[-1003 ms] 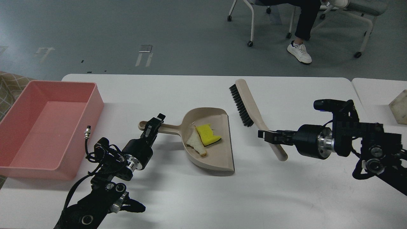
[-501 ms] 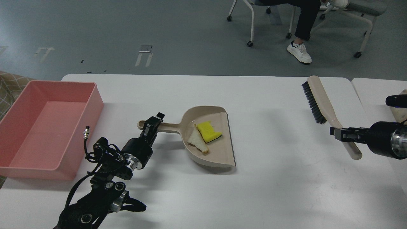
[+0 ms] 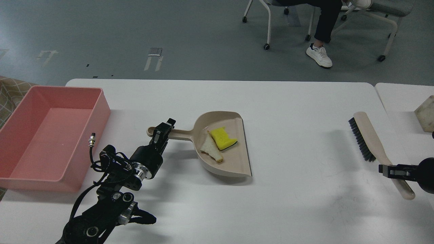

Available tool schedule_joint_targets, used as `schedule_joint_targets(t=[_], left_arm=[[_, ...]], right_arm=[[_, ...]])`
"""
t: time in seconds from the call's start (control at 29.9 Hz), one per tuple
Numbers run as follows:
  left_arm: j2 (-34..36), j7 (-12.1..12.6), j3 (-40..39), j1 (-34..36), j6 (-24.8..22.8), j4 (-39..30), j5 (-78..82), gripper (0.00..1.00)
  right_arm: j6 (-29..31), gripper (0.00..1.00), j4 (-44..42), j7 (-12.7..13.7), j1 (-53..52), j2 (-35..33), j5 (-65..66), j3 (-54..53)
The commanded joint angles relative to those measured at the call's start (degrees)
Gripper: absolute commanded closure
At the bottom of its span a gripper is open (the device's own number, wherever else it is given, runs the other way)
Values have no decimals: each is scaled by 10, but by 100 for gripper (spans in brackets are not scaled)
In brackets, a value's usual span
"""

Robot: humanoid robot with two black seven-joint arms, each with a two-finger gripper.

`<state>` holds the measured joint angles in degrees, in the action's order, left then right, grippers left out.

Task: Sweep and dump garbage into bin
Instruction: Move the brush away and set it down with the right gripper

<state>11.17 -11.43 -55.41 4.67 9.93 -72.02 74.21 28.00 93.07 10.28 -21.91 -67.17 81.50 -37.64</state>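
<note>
The garbage lies in the beige dustpan: a yellow sponge piece with a dark underside and an off-white strip beside it. My left gripper is shut on the dustpan's long handle, and a shadow shows under the pan's front edge. The pink bin stands at the table's left edge, left of my left arm, and holds nothing. My right gripper is shut on the handle of the beige black-bristled brush near the table's right edge.
A second table adjoins on the right and bears a beige block. A seated person's leg and wheeled chairs stand on the floor beyond the far edge.
My right arm carried the brush from beside the dustpan far to the right and toward the front. The dustpan shifted slightly in my left gripper.
</note>
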Motion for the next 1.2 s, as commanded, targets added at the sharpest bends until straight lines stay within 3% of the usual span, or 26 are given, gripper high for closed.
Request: schedule_joint_targets(t=[0.0, 0.1, 0.3, 0.4, 0.5, 0.87, 0.97, 1.0, 1.04, 1.17], left_arm=[[2, 0, 0, 1, 0, 0, 0, 100], [3, 0, 0, 2, 0, 0, 0, 100], [3, 0, 0, 1, 0, 0, 0, 100], [2, 0, 0, 1, 0, 0, 0, 100], [2, 0, 0, 2, 0, 0, 1, 100], [3, 0, 0, 3, 0, 0, 0, 100], [3, 0, -1, 3, 0, 0, 1, 100], [3, 0, -2, 3, 0, -1, 1, 100], [3, 0, -2, 3, 0, -1, 0, 100], [3, 1, -2, 3, 0, -1, 0, 100]], right_arm=[[0, 95, -11, 0, 8, 3, 1, 0], [0, 88, -21, 0, 15, 5, 1, 0], [0, 84, -32, 4, 15, 19, 2, 1], [0, 76, -32, 5, 14, 24, 1, -1], [0, 63, -32, 5, 14, 26, 1, -1], [0, 39, -25, 5, 12, 22, -2, -8], [0, 21, -27, 5, 7, 24, -3, -44], [0, 9, -32, 3, 8, 26, -3, -69], [0, 4, -33, 2, 8, 27, -4, -96], [0, 1, -34, 1, 9, 39, -21, -169]])
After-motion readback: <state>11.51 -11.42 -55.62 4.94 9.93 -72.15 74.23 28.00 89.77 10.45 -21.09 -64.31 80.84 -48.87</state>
